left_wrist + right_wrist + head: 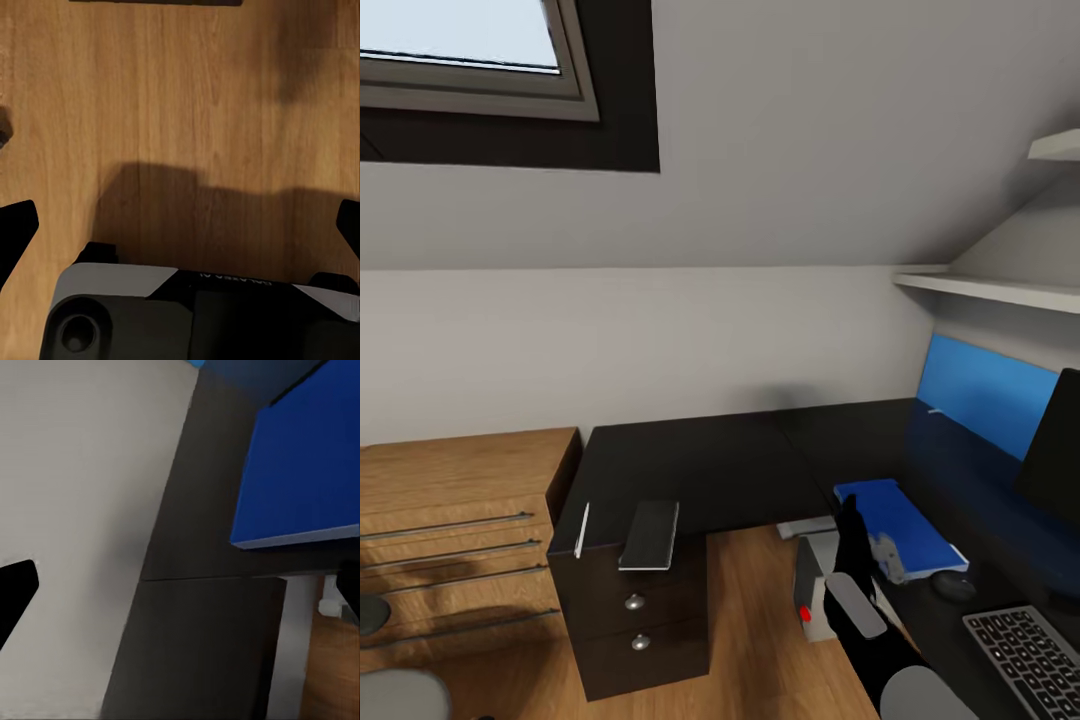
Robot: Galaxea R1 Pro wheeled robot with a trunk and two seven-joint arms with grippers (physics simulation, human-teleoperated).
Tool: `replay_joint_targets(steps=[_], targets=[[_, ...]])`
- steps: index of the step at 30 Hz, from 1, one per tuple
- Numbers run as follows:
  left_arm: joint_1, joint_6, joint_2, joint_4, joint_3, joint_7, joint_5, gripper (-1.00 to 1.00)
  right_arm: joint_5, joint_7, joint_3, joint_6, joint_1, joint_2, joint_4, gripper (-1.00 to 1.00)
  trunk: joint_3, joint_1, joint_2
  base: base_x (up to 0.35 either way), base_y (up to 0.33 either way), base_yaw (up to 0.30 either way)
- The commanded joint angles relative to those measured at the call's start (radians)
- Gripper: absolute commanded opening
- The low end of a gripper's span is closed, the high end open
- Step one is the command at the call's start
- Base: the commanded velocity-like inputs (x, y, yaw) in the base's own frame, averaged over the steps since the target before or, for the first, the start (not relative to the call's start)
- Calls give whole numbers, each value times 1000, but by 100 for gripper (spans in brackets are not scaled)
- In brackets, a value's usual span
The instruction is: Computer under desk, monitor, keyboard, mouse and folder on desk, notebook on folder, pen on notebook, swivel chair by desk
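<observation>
The monitor [1057, 450] was cut off at the right edge, and only a corner of the keyboard [1028, 655] showed. The computer [812, 590] stood under the desk [710, 465], half hidden by the right arm. The folder [900, 525] lay flat on the desk, its long axis running back towards the wall, with the mouse [954, 585] just beside its near end. The notebook [651, 534] and pen [582, 529] lay lengthwise above the drawers. The right gripper [184, 585] was spread wide, empty, over the desk edge beside the folder; the left gripper [180, 225] gaped over bare floor.
</observation>
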Motion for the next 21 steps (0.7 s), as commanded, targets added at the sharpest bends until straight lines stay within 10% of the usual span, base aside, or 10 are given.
replay_joint_targets(steps=[1, 13, 21], targets=[[0, -5, 0, -1, -1, 10, 10, 100, -10, -2, 26, -2, -1, -1, 0, 100, 2, -4, 7, 0, 0, 0], [0, -66, 0, 25, -1, 13, 8, 100, -6, -80, 278, 83, 0, -10, -4, 100, 8, -12, 21, 0, 0, 0], [0, -71, 0, 27, -1, 13, 8, 100, -3, -92, 357, 249, 0, -42, -6, 100, 8, -12, 21, 0, 0, 0]])
